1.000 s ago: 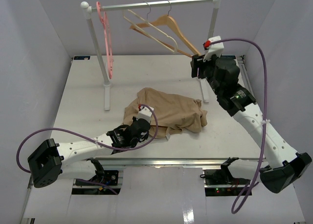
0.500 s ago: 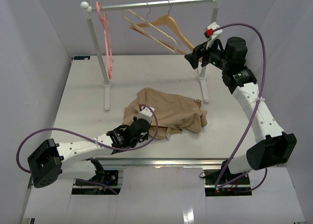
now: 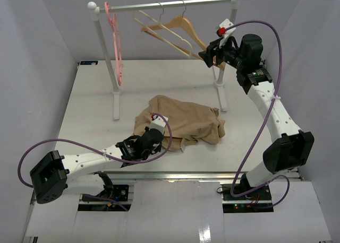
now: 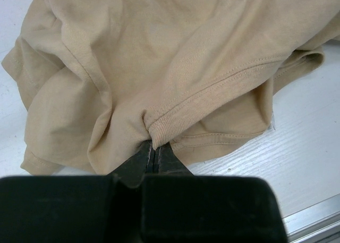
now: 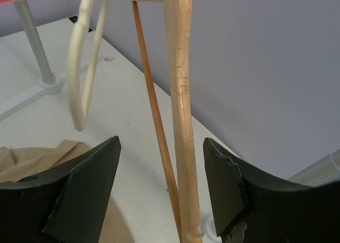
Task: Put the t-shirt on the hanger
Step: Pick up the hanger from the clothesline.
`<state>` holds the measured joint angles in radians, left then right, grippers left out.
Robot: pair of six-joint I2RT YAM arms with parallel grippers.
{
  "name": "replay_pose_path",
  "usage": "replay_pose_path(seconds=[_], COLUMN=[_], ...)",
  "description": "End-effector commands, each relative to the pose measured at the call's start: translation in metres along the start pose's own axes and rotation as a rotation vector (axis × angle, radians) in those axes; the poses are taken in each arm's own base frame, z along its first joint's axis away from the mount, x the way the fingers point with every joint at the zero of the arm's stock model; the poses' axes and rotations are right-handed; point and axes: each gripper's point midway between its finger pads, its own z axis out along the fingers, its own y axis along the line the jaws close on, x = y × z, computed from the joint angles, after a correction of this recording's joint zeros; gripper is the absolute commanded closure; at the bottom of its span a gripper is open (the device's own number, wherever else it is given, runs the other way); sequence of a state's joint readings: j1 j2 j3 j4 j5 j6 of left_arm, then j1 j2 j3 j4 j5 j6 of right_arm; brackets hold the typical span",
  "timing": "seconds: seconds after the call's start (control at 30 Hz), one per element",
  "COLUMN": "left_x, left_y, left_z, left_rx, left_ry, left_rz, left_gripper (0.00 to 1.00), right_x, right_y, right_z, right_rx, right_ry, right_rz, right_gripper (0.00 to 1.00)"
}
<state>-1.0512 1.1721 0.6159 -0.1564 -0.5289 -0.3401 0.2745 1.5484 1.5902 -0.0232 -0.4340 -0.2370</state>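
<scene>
**fig. — right arm up at the rail; shirt not yet on hanger**

since approx. a sec. earlier the right arm has swung inward, bringing the right gripper point(image 5: 161, 147) from beside the rack post point(image 3: 220, 94) to the low end of the hanger point(image 3: 194, 35); left arm unchanged. right gripper stands wide: its jaws straddle the wooden shoulder and thin crossbar w/ a gap on each side, so nothing is gripped yet. left gripper point(image 4: 153, 153) is pinched tight on a hem fold of the t-shirt point(image 3: 186, 118), which lies crumpled on the worktop point(image 3: 95, 94) below the rail point(image 3: 164, 4).

progress (judged): early. hanger not yet taken, and it hangs by its hook; shirt not opened or threaded. left to do: secure hanger, feed it into the shirt.

obstacles: cream hanger point(image 3: 159, 33) hangs just beside the wooden one and crosses it in the top view. pink hanger point(image 3: 116, 41) is well apart at the left end. rack post is close to the right arm.
</scene>
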Motion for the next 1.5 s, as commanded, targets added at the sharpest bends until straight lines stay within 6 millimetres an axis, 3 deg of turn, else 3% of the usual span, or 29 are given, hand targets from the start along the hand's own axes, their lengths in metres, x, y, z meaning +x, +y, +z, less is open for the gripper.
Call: replay_pose_path(seconds=[0.0,0.43,1.47], left_x=[-0.008,-0.006,-0.004], left_y=[-0.007,-0.013,-0.019], left_z=[-0.003,-0.001,-0.002], left_rx=[0.035,0.048,0.066], left_ry=[-0.021,-0.005,0.000], left_rz=[-0.006,0.006,0.020], left_gripper=[1.00,1.00,1.00], right_x=[-0.025,-0.002,-0.011], right_y=[-0.015,-0.021,-0.001], right_z=[0.006,0.039,0.080], right_rx=[0.031,-0.020,-0.081], right_ry=[-0.072,-0.061,-0.087], right_rz=[-0.104,-0.114,-0.011], right_gripper=[0.30,0.34,0.53])
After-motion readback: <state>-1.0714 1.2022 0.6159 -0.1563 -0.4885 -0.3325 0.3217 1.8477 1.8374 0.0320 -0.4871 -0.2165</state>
